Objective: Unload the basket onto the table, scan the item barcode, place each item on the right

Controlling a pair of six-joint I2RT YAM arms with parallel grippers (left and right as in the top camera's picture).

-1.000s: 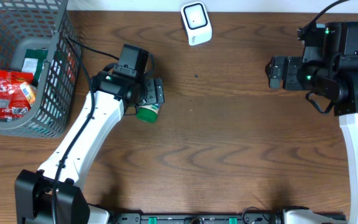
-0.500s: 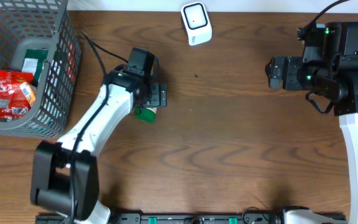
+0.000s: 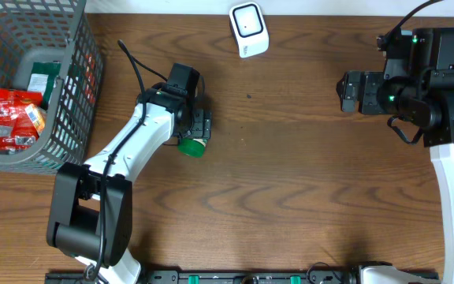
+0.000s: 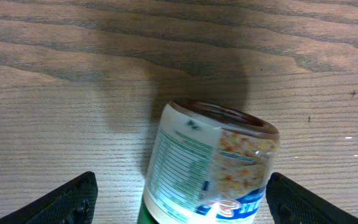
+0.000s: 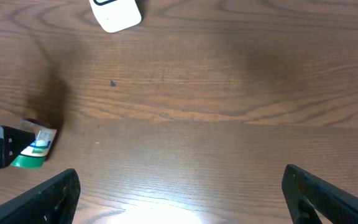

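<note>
Lying on its side on the brown wood-grain table point(image 3: 306, 189), below and left of the white rounded plastic scanner point(image 3: 247, 29) and well apart from it: a small clear jar with a green lid and a white printed label point(image 4: 210, 165). Seen from the left wrist with the green lid end nearest the lens and the dark rim at the far end, fine green print and a yellow-speckled picture facing up. Flanked by the black fingers point(image 4: 73, 199) of the left gripper point(image 4: 182, 183), spread wide, one on each side of the jar with wood showing in both gaps; clamped on nothing. From overhead, covered in part by that gripper, only the green lid end poking out on the side away from the scanner. Farther out, right of the scanner and a little lower, the right gripper point(image 3: 349, 92), hanging above the table, claws standing fully apart around nothing. Far left of the scanner, a grey plastic mesh basket point(image 3: 69, 118), holding a red crinkled packet point(image 3: 13, 118) and a dark green packet point(image 3: 44, 81).
</note>
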